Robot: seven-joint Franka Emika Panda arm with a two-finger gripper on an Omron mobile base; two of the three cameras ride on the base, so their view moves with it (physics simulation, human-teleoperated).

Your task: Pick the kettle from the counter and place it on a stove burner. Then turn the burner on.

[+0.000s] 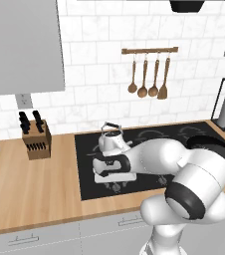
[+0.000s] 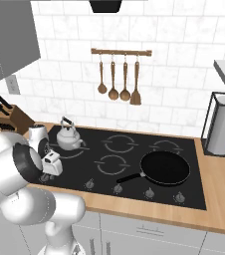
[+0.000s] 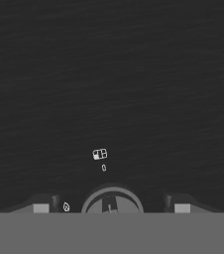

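On the flat black glass hob, at its back-left part, the squat silver-white metal kettle with black arched handle is seen upright on the grey ring of broken arcs printed there; the same kettle is found in the left base view just behind the robot's hand. The hob is set into the long light-brown wood-grain counter.

The two-finger gripper is pointed down at the hob's front-left edge, close over a round grey knob that is seen between the two dark finger tips. The tips are spread wide, one to each side of the knob; contact with it cannot be told. Small white burner-position marks are printed on the glass above the knob. Nothing is held.

A black frying pan with long handle is placed on the front-right burner. A row of further small grey knobs is lined along the hob's front edge. A wooden knife block is stood on the counter left of the hob. Wooden spoons on a rail are hung on the white tiled wall. A paper towel roll in a black wire holder is set at the right.
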